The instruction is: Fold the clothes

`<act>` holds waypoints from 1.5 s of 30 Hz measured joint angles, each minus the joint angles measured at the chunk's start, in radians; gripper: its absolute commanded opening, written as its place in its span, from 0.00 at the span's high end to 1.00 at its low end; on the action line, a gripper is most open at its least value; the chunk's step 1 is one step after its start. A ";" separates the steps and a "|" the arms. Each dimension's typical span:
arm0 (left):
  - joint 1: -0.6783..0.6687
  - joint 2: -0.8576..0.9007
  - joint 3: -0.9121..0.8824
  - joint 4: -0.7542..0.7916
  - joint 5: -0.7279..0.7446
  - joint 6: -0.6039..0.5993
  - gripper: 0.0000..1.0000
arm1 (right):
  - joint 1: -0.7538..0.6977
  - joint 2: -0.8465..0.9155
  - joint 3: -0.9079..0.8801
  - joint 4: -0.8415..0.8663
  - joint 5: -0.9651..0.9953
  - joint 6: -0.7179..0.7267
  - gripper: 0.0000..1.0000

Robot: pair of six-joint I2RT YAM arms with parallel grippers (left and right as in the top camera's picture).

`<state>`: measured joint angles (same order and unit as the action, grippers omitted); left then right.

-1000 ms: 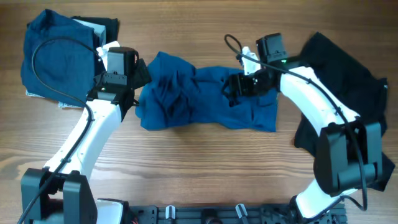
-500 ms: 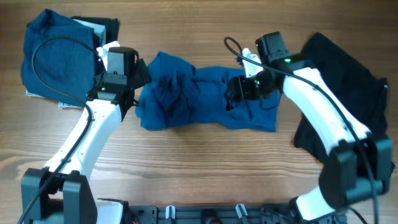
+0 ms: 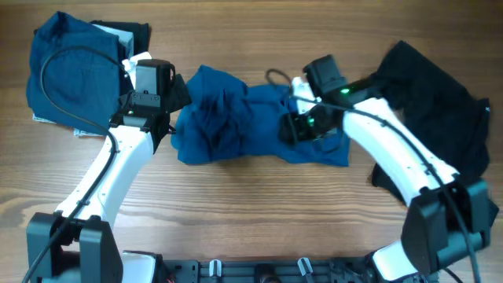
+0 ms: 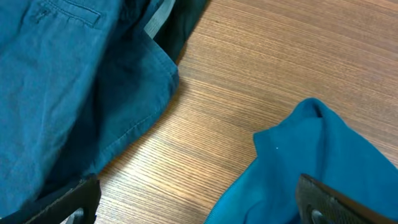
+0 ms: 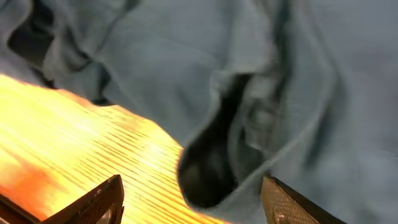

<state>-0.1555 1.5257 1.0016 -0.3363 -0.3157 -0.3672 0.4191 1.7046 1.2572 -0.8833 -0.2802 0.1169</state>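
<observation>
Your blue garment [image 3: 251, 126] lies crumpled at the centre of the table [image 3: 251, 204]. Left gripper [image 3: 174, 96] sits at its 9 o'clock edge, fingers spread wide, gripping nothing. Right gripper [image 3: 291, 128] is over its 3 o'clock half, jaws also parted. Dark garment [image 3: 440, 102] at 3 o'clock, blue pile [image 3: 71, 71] at 10.

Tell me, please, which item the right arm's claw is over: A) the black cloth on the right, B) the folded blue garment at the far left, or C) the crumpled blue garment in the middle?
C: the right claw hangs open above the crumpled blue fabric garment at mid-table, and its wrist view shows blue folds beneath it.
</observation>
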 measured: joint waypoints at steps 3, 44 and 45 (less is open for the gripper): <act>0.000 0.000 0.000 0.000 0.000 0.000 0.00 | 0.061 0.014 0.000 0.024 -0.002 0.003 0.26; 0.083 -0.031 0.000 -0.020 0.080 -0.054 0.00 | 0.053 0.110 -0.021 0.149 0.021 0.167 0.26; 0.093 -0.034 0.000 -0.019 0.098 -0.061 0.00 | 0.053 0.110 -0.021 0.159 0.010 0.168 0.27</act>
<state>-0.0620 1.4918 1.0016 -0.3557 -0.2180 -0.4282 0.4725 1.8145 1.2366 -0.7242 -0.2699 0.2848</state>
